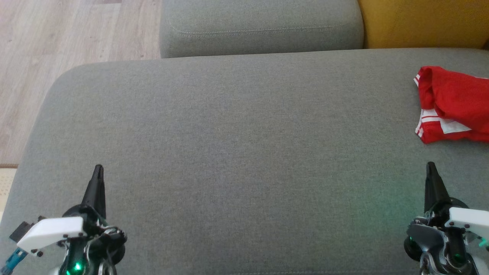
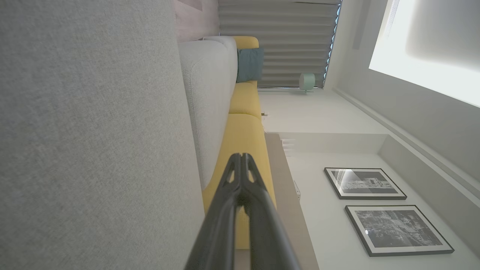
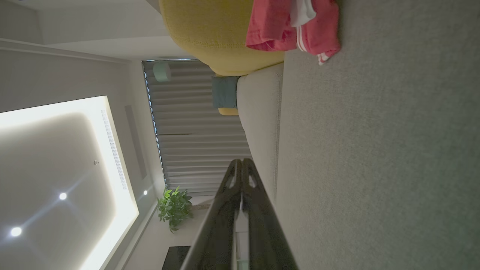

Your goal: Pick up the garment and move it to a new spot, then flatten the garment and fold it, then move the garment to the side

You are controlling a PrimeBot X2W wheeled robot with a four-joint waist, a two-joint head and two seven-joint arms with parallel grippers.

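Red fabric garment with white stripe trim (image 1: 454, 105) lies folded into a bundle on the broad grey woven-fabric seat cushion (image 1: 244, 133), at that cushion's far right corner, partly cut off by the head view's right edge. In the right wrist view the same garment lies on the seat cushion close to where it meets the mustard-yellow upholstered cushion (image 1: 424, 23). Left gripper, two long dark fingers on a white-shelled wrist (image 1: 98, 168), is over the seat cushion's near left part, fingers pressed together to a single point, pinching nothing; the left wrist view shows the tips meeting. Right gripper, same build (image 1: 431, 165), is over the seat cushion's near right part, fingers likewise closed tip to tip and empty, short of the garment and not touching it; the garment lies beyond it toward the seat cushion's far edge. Cannot tell whether either gripper touches the seat cushion. Smaller grey fabric back cushion with a stitched seam (image 1: 259, 26) butts against the seat cushion's far edge, and the yellow cushion stands beyond that same edge at the right. Pale wood-plank floor (image 1: 57, 46) shows past the seat cushion's left edge
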